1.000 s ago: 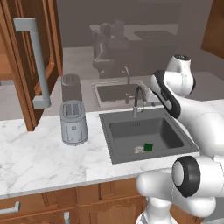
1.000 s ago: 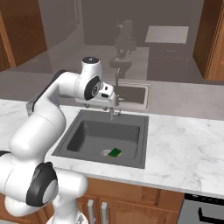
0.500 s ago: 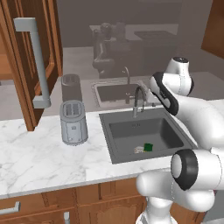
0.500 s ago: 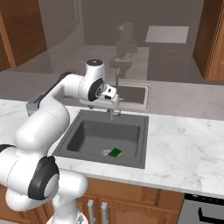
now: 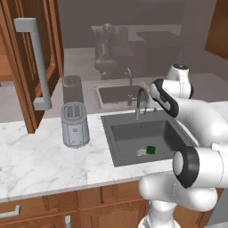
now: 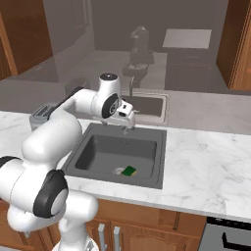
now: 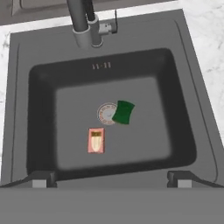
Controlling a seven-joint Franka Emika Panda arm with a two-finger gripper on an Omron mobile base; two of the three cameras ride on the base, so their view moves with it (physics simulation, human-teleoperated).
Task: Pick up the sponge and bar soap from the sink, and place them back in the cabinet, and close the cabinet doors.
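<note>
The two-finger tool (image 7: 112,183) hangs above the dark grey recessed sink (image 7: 43,78), fingers spread wide and holding nothing. On the basin floor, the dark green sponge (image 7: 123,112) overlaps the round drain (image 7: 106,113), while the cream, pink-edged bar soap (image 7: 96,140) lies just beside it, apart.

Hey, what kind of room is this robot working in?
A kitchen, rendered rather than real. A dark sink with a curved faucet is set in a marble counter, a toaster stands beside it, and wooden cabinet doors hang above.
</note>
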